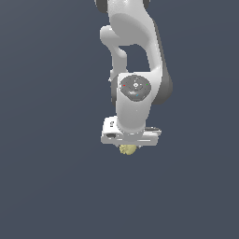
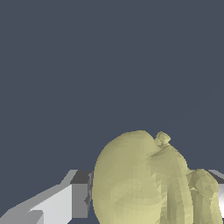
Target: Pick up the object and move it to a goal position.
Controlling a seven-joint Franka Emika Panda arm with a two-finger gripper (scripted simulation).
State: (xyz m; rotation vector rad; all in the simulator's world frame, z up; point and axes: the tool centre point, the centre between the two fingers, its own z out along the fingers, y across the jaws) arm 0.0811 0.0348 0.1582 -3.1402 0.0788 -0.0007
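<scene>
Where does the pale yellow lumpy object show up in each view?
Exterior view: the object peeks out just beneath the white gripper, near picture centre.
Wrist view: it fills the lower middle, close up, between the fingers.
Shared landmark: the white gripper body around it.

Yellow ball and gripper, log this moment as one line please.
object: pale yellow lumpy ball | gripper: shut on ball, fingers either side | arm: above, pointing down | goal: no marker visible

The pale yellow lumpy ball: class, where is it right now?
In the exterior view the pale yellow lumpy ball sits near the centre, directly under the white gripper; the wrist view shows it between the fingers.
</scene>
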